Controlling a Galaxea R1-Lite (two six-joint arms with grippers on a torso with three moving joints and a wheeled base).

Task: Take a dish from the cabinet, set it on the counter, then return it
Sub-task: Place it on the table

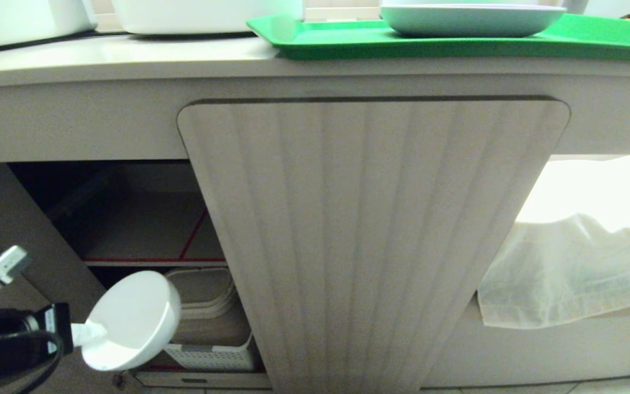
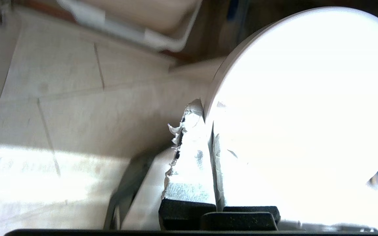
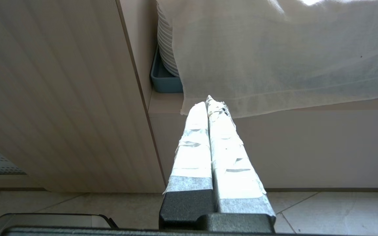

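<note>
L gripper (image 1: 82, 335) clenched on rim of dish (image 1: 132, 320), tilted, low left, just outside open cabinet (image 1: 145, 230). R gripper (image 3: 212, 106) clenched, empty, near cloth (image 3: 284, 55).

pale counter (image 1: 129, 57), green tray (image 1: 348, 41) and white pots (image 1: 194, 16) on it

The small glossy white round bowl (image 1: 132, 320) is tipped on its side, clear of any surface, in front of the open lower left compartment of the cabinet, its rim pinched between taped jaws. The beige low cabinet (image 1: 372, 241) has a vertically fluted, round-cornered door; to that door's left the interior is exposed, with a shelf (image 1: 145, 230) edged in red tape. Above runs the long pale beige smooth desk (image 1: 118, 57) with its thick front edge.
</note>
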